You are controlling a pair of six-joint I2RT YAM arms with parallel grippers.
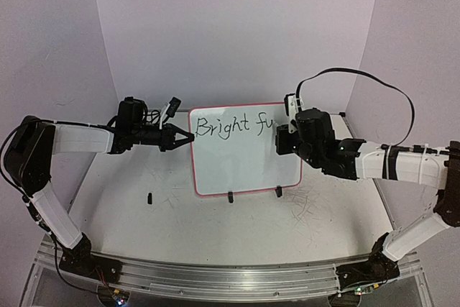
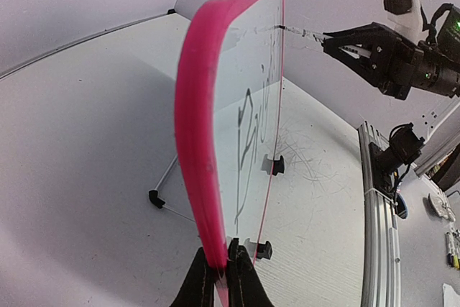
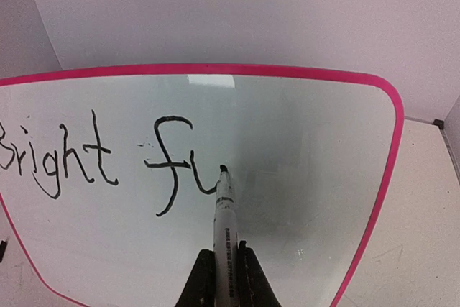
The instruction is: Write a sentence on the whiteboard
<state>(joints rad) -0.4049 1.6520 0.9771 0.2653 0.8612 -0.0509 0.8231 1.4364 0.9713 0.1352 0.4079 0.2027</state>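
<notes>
The whiteboard, white with a pink-red frame, stands upright mid-table on black clip feet. My left gripper is shut on its left edge; in the left wrist view the pink frame runs down between the fingertips of that gripper. The sentence reads "Bright fu" in black along the top. My right gripper is shut on a white marker. The marker's black tip touches the board at the end of the "u". From above, the right gripper is at the board's upper right.
Two black clip feet hold the board's lower edge. A small loose black piece lies left of it. Marker scuffs mark the tabletop. An aluminium rail runs along the near edge. White walls stand close behind.
</notes>
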